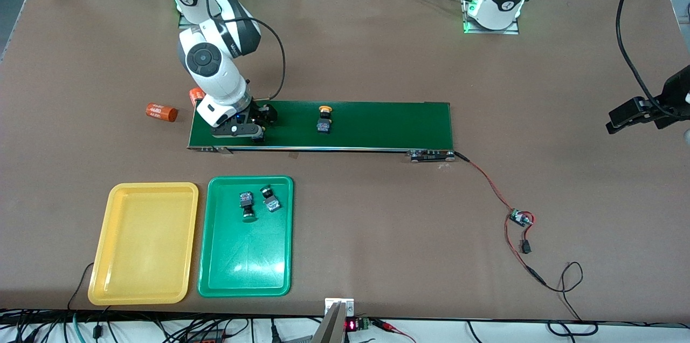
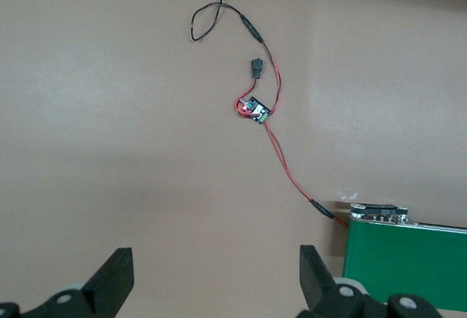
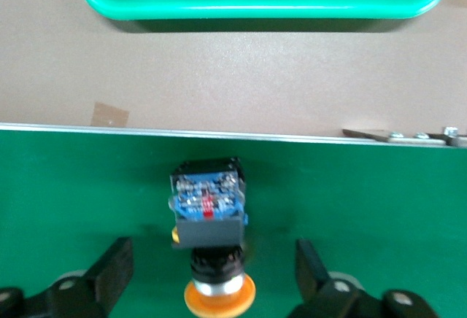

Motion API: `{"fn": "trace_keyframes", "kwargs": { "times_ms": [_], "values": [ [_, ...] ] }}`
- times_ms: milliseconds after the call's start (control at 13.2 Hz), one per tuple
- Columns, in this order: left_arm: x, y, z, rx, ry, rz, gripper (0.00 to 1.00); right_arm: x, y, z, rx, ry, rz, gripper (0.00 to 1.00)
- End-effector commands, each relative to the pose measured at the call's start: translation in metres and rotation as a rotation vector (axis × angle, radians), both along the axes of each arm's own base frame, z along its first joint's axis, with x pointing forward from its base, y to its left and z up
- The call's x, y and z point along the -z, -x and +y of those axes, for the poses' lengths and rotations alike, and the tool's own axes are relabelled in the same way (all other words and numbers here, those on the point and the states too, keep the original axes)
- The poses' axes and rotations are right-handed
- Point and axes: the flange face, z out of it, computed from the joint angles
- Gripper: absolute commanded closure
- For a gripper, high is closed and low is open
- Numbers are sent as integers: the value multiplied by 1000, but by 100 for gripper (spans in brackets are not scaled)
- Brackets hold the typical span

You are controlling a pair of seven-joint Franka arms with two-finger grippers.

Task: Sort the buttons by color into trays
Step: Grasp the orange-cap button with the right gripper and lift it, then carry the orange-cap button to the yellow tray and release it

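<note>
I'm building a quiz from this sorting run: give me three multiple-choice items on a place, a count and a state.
1. Where does the right gripper hover?
A. over the conveyor belt
B. over the yellow tray
C. over bare table

2. How many buttons lie in the green tray?
A. none
B. two
C. four

3. The right gripper's jaws are:
A. shut on nothing
B. open around a yellow button
C. holding a cable

A: front view shows it over the belt.
B: two green buttons there.
B: fingers flank it, apart.
</note>
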Motion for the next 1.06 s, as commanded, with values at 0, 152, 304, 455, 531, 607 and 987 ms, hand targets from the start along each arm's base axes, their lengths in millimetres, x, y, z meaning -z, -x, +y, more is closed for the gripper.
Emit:
{"fn": "trace_keyframes", "kwargs": {
  "times_ms": [0,152,304,455,531,607,987],
  "values": [
    [-1,5,0,17,4,-4,0,2,-9,-3,1,-16,-11,33],
    [-1,5,-1,19,4,-4,0,-2,-14,-7,-42,-17,-17,63],
    [-1,5,-1,19,4,-4,0,-7,-23,-13,-48,-21,-29,86],
    [-1,5,-1,19,5,-3,0,-19,-40,-24,-23,-23,-39,95],
    [0,5,0,17,5,-1,0,-25,-49,-26,-36,-19,-34,95],
    [0,5,0,17,5,-1,0,-35,-61,-33,-55,-13,-25,95],
    [0,5,0,17,5,-1,0,-77,-111,-115,-75,11,0,95]
  ]
}}
